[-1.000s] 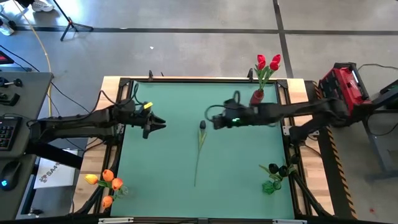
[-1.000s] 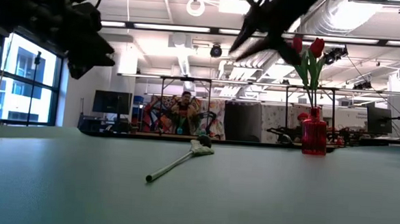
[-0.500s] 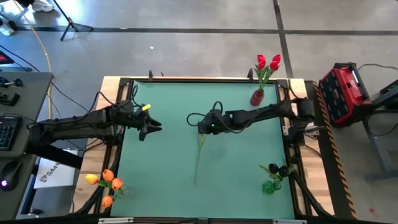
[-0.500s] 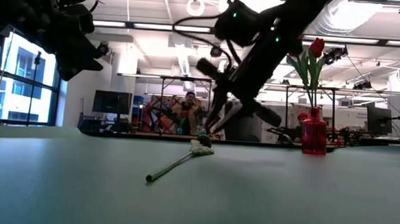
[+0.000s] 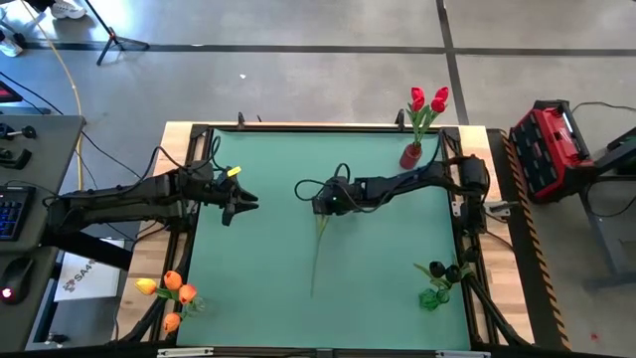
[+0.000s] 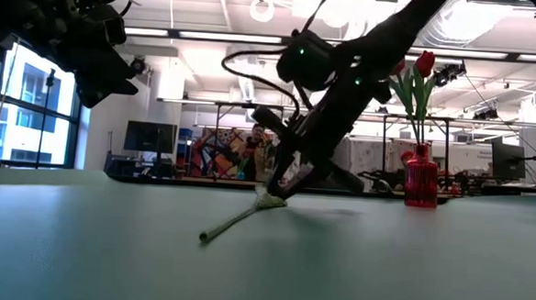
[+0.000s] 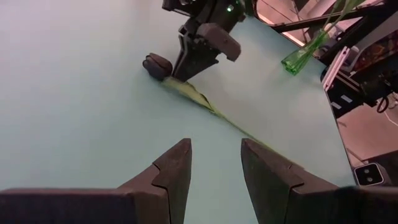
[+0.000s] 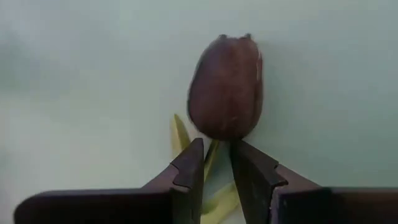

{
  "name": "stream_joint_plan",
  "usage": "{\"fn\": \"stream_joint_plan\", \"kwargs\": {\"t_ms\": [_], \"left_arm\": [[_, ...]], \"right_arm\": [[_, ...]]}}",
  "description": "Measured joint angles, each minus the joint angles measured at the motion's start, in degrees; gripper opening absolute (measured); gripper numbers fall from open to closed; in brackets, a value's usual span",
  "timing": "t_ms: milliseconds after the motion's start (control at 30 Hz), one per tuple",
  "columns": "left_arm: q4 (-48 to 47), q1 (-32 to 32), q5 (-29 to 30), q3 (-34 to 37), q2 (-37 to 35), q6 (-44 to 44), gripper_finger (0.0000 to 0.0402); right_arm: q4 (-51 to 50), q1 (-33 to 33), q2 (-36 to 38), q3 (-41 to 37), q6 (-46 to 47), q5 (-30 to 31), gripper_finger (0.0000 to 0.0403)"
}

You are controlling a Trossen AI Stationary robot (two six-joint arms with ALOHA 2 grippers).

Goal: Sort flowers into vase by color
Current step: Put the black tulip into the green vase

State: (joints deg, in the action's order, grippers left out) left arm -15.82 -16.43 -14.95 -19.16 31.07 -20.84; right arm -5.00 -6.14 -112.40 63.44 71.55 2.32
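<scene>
Right gripper (image 8: 216, 171) reaches low over mid-table, narrow fingers straddling the stem just below the dark tulip (image 8: 225, 87). Left gripper (image 7: 214, 165) hovers apart, partly open, empty.

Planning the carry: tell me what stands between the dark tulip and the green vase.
Nothing visible. The dark tulip, stem between the right gripper fingers, lies mid-table; bare mat runs to the green vase at the near right corner.
</scene>
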Motion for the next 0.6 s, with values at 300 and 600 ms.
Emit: {"fn": "stream_joint_plan", "kwargs": {"t_ms": [300,600], "left_arm": [[0.02,0.0,0.19,0.0,-0.01,-0.69,0.0126],[0.07,0.02,2.56,0.0,0.0,-0.05,0.0126]], "right_arm": [[-0.41,-1.41,-0.41,0.11,-4.11,-2.82,0.0034],[-0.48,0.23,7.63,2.18,-10.18,-1.72,0.0003]]}}
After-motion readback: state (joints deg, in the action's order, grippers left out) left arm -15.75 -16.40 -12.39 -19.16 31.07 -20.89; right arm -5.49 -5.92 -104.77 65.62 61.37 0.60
